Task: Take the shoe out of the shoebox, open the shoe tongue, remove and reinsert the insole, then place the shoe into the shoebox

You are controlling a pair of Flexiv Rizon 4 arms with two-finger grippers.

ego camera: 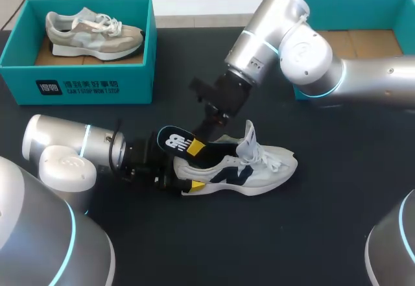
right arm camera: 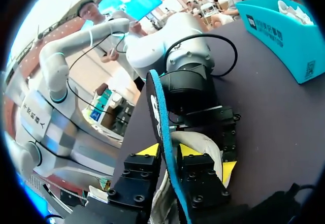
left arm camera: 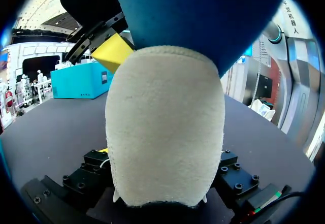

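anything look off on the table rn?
Only the black, blue-backed insole: it sticks up askew from the white sneaker with navy side logo, pinched by the right gripper, while the left gripper clamps the heel. Fits mid-removal or reinsertion; nothing spilled or damaged.

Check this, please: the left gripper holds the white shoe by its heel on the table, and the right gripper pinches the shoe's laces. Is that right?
Not the laces. The right wrist view shows the right gripper shut on the insole, a yellow tip on each face. The left gripper does hold the white shoe by its heel.
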